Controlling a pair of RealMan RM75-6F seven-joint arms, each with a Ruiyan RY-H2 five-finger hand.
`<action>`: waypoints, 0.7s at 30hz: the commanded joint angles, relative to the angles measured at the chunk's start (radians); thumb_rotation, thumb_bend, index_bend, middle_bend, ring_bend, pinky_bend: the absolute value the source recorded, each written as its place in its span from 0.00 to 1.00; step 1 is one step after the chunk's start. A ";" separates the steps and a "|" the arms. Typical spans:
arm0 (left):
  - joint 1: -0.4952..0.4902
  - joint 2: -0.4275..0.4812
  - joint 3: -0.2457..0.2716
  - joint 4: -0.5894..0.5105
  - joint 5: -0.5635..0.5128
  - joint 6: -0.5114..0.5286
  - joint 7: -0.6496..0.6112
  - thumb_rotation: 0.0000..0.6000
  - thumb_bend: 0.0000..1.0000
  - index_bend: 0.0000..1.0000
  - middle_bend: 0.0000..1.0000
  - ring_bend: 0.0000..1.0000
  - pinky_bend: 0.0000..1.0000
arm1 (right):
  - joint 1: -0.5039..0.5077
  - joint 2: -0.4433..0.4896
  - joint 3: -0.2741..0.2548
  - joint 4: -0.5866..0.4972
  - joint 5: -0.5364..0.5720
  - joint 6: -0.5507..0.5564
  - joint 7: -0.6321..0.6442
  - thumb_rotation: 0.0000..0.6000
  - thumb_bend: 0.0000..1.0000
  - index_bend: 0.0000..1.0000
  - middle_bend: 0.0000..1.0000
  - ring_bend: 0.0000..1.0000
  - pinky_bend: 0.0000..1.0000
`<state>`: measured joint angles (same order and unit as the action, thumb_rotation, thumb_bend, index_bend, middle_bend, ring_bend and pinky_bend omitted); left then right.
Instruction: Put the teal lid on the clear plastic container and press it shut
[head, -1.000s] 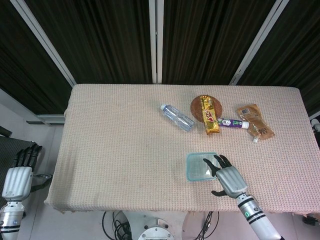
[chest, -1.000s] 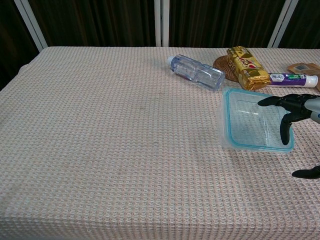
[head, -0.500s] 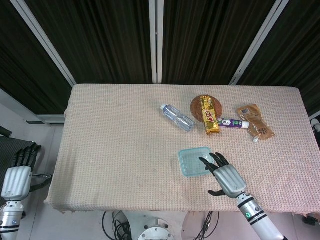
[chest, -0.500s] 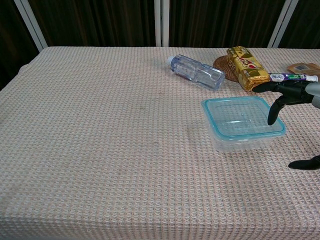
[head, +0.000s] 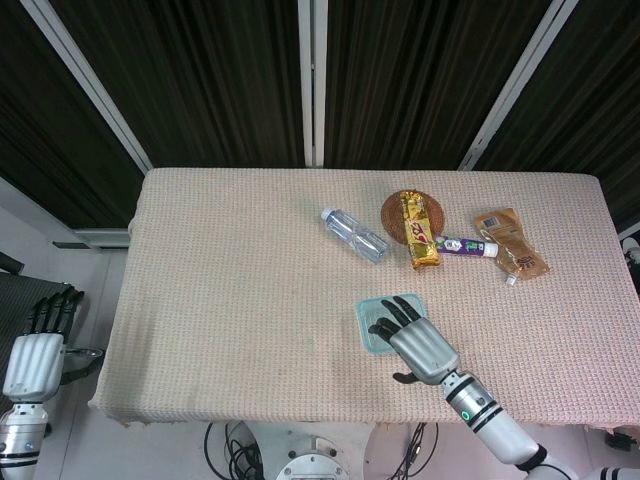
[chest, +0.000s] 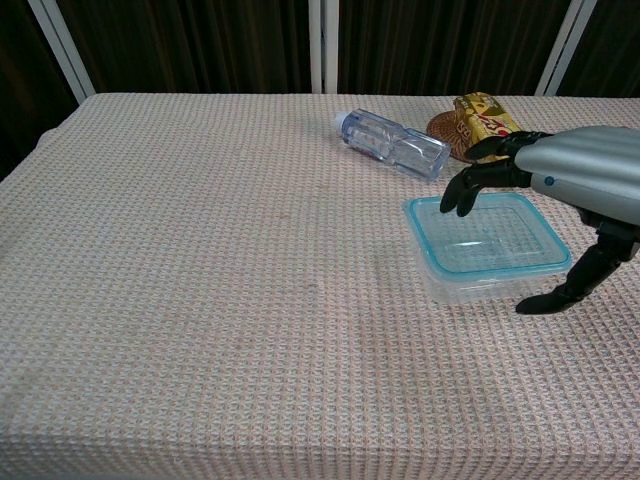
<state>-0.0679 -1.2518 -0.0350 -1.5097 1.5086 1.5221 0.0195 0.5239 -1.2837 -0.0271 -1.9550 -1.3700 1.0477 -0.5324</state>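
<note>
The teal lid (chest: 487, 235) now lies flat on the clear container (chest: 470, 286), which sits on the surface (chest: 200, 250) just in front of the water bottle (chest: 391, 143). The right robot hand (chest: 560, 190) has moved from the lid's right edge to hover over it, fingers (chest: 462, 190) spread, grasping nothing. Pressing down looks like the remaining step. The left robot hand (head: 38, 350) hangs released, well off the surface.

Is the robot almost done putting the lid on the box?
Nearly. The teal lid already sits on the clear box, lined up with its rim. The right hand is spread above the lid, thumb hanging down beside the box; whether it touches the lid cannot be told. Left to do: press the lid down until it snaps shut. The left hand waits off the table, holding nothing.
</note>
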 joint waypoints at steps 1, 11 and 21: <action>0.001 0.000 0.001 0.001 -0.001 0.000 -0.001 1.00 0.00 0.03 0.00 0.00 0.07 | -0.001 -0.015 -0.018 0.019 -0.021 -0.012 0.030 1.00 0.00 0.32 0.27 0.00 0.00; -0.001 -0.007 0.002 0.008 0.001 -0.005 -0.003 1.00 0.00 0.04 0.00 0.00 0.07 | -0.009 -0.047 -0.029 0.069 -0.040 -0.021 0.068 1.00 0.00 0.32 0.29 0.00 0.00; 0.001 -0.010 0.002 0.015 -0.002 -0.006 -0.009 1.00 0.00 0.03 0.00 0.00 0.07 | -0.013 -0.077 -0.029 0.107 -0.024 -0.034 0.074 1.00 0.00 0.32 0.30 0.00 0.00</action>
<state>-0.0670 -1.2619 -0.0330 -1.4944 1.5066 1.5161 0.0101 0.5118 -1.3594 -0.0556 -1.8491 -1.3950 1.0146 -0.4585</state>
